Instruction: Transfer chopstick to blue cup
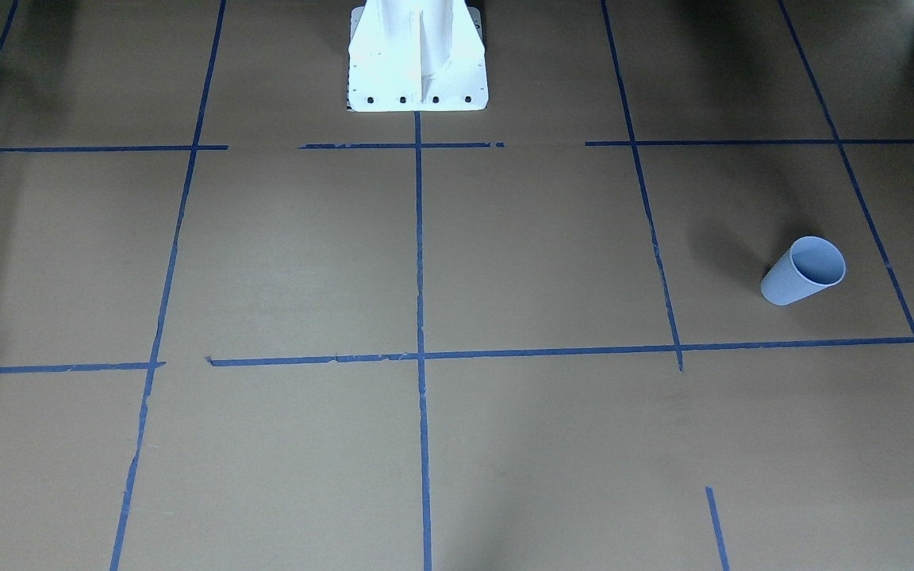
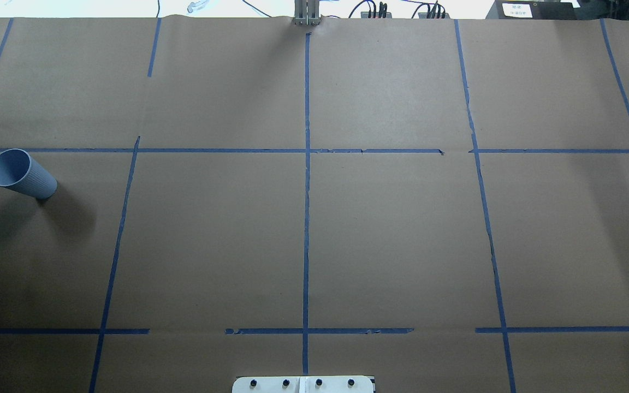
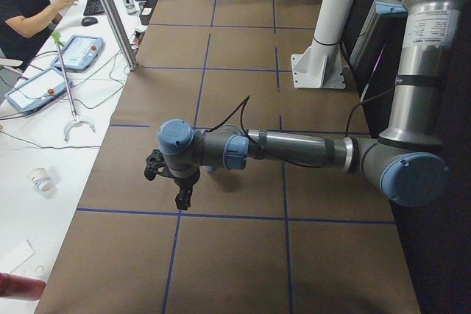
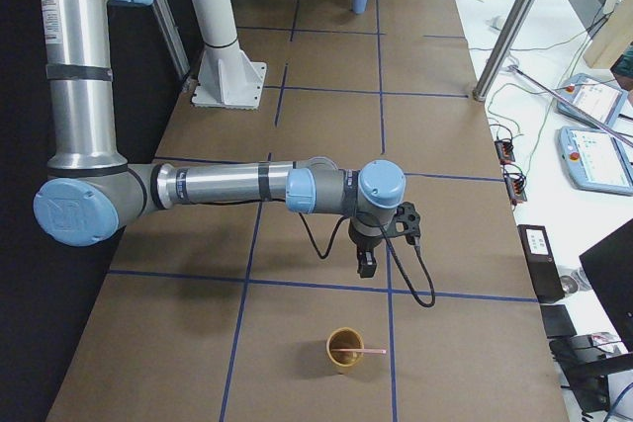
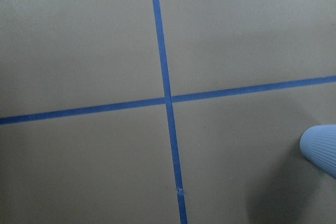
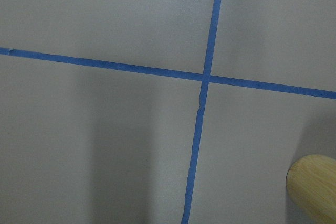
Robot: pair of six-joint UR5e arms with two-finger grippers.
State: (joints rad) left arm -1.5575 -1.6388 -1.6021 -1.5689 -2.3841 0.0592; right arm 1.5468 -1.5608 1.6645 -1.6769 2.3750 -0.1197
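Front view: the blue cup (image 1: 804,271) stands at 3 o'clock, mouth up to receive. Overhead: at 9. Left side: my left arm (image 3: 294,151) stretches level, left pincer (image 3: 182,198) pointing down. Right side: the chopstick (image 4: 373,351) leans in a tan cup (image 4: 344,350) at 6, tip free for grasping, right pincer (image 4: 366,264) near. I cannot tell either pincer's gap.

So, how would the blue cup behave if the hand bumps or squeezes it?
Probably light: the blue cup looks thin-walled and empty, so a bump may slide it. It stands on its narrower base, so likely tippy. The ribbed outside should resist slipping.
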